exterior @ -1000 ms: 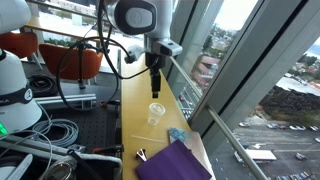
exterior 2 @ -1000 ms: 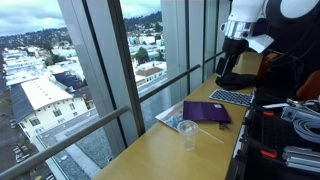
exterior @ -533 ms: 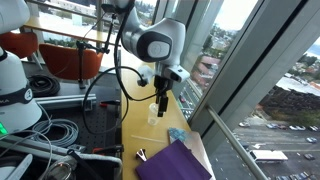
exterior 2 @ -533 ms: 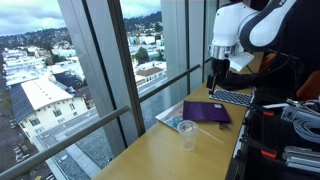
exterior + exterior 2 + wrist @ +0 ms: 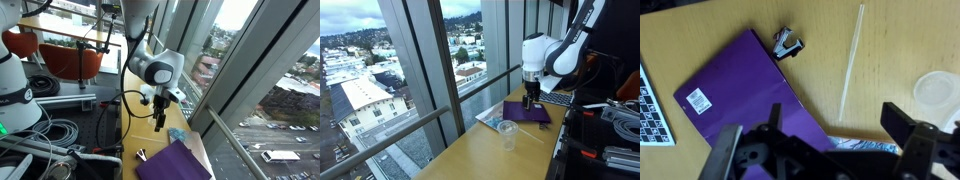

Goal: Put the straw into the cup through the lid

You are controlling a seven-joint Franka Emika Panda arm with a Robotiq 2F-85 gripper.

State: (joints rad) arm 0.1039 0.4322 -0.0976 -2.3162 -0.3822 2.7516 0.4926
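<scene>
Straw point(image 5: 851, 62) thin, white, straight on wood table point(image 5: 700, 30), near round cup point(image 5: 937, 92) (translucent plastic); jaws spread, empty

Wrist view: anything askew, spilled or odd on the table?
Nothing spilled or damaged. The purple folder lies at a slant, a black clip at one corner and a printed booklet partly under it. The straw lies flat on the table, apart from the cup.

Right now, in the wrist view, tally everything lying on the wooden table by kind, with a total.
Straw: 1
Cup: 1
Purple notebook: 1
Small black clip: 1
Keyboard: 1
Printed booklet: 1
Total: 6
</scene>
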